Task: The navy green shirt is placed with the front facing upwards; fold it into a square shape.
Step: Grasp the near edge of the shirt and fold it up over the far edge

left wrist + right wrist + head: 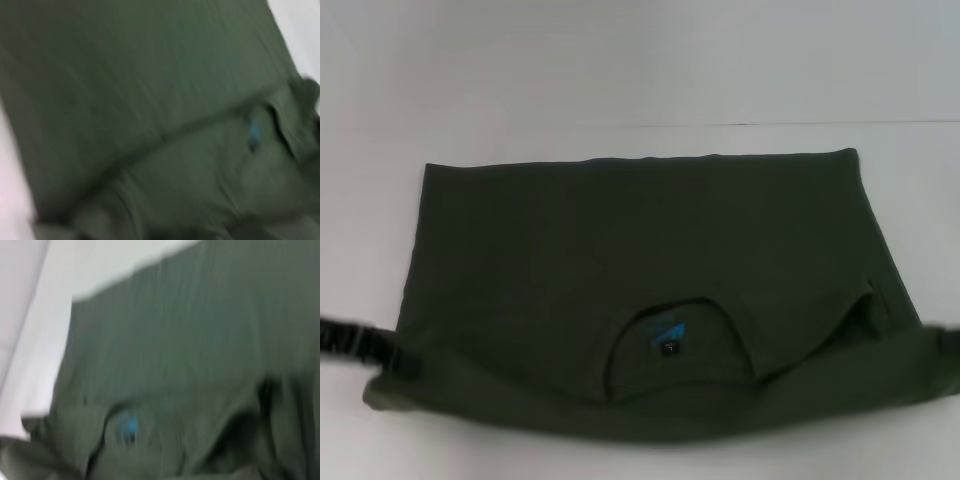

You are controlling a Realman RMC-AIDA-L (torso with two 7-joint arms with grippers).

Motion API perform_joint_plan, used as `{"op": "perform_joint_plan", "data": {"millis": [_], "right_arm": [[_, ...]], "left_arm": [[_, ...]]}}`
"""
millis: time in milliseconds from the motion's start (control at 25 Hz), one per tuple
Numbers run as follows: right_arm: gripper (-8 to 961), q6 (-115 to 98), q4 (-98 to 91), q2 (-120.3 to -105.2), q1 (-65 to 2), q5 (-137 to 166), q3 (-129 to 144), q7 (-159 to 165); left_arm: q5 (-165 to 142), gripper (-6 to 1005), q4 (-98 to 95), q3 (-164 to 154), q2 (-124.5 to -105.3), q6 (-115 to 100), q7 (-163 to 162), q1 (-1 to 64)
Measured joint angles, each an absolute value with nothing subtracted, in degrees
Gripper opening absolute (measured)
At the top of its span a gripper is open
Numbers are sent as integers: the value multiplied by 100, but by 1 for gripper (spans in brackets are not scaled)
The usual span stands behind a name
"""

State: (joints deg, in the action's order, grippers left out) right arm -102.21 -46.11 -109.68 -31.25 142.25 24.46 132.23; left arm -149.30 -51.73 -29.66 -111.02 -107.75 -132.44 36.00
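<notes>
1. Here the shirt (630,260) is lying across the white worktop (640,60), collar and blue label (668,335) nearest the robot.
2. The left pincer (395,362) and right pincer (948,340) are sitting at its near corners; both are gripping the cloth.

Dark olive-green cotton T-shirt (570,260), plain and unpatterned across the visible cloth, no lettering showing. Small inner neck label (668,336) printed bright blue with a dark patch below, between the two pincers. Black left gripper arm (350,340) at the shirt's edge. White matte table surface (620,60) beyond.
</notes>
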Motion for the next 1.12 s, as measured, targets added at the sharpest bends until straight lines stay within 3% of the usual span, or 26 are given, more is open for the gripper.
{"op": "perform_joint_plan", "data": {"millis": [400, 600, 1120], "right_arm": [[20, -8708, -4609, -11095, -3633, 13429, 2313, 13627], [20, -7578, -4475, -11301, -3735, 13376, 2376, 13661], [21, -5264, -3723, -11501, -4274, 13382, 3504, 13788]], "left_arm": [[-14934, 31, -4948, -3000, -10952, -9336, -14109, 4337], [-14959, 31, -4669, -3231, -11003, -8212, -14485, 4560], [-14975, 30, -4307, -3613, -11138, -6653, -14837, 4702]]}}
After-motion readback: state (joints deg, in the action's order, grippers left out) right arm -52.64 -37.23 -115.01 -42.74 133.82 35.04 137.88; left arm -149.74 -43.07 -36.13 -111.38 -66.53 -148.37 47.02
